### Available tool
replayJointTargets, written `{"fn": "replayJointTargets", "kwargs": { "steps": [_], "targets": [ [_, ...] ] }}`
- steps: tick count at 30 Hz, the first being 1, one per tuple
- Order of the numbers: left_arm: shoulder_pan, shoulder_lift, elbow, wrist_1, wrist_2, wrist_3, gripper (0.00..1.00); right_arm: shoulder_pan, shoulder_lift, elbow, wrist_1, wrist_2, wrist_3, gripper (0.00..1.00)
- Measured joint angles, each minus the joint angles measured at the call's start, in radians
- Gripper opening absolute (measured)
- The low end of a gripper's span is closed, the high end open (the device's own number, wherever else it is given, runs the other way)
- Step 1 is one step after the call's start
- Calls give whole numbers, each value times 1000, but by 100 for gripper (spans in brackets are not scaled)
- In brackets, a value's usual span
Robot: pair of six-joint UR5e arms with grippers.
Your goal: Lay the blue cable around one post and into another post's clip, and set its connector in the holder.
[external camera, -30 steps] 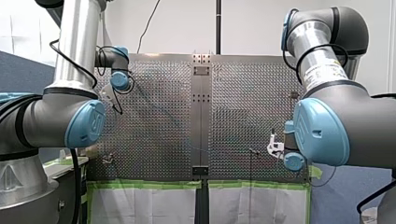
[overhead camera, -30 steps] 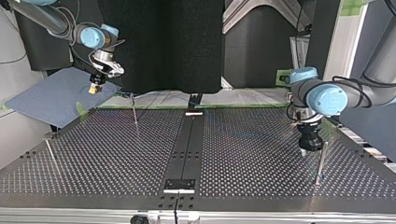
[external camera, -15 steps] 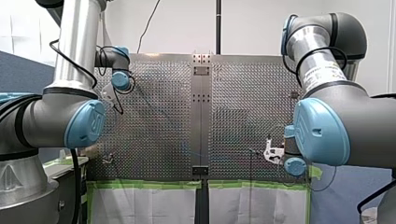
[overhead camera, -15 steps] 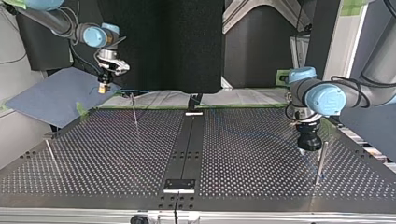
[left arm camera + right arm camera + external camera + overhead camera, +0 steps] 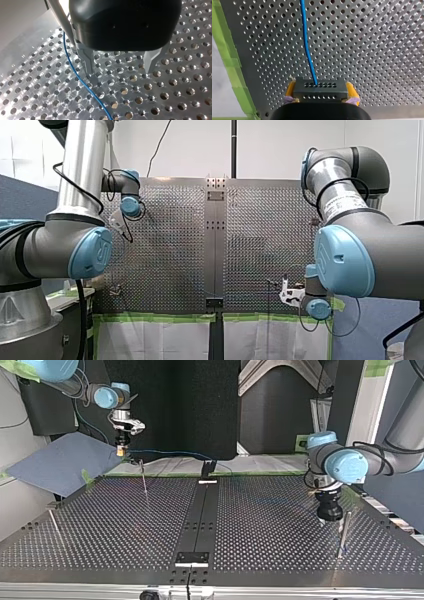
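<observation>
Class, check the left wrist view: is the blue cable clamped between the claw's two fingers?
No: my left claw stands open, and the blue cable runs past the outer side of one finger, not between them.

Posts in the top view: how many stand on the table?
3. The left-edge post; the far post, near my right gripper; the right post, beside my left gripper. More may be hidden.

My right arm's yellow-padded gripper [image 5: 121,451], above the perforated metal table's [image 5: 125,525] far edge at the view's left, seems to pinch the thin blue cable [image 5: 165,451] stretching toward the middle.
</observation>
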Motion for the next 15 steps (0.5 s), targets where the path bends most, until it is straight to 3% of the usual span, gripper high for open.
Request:
{"fn": "replayJointTargets", "kwargs": {
  "steps": [15],
  "targets": [
    [5,28,-17,-68,-95,-66,99,-4,2,-3,8,-12,11,0]
  ]
}}
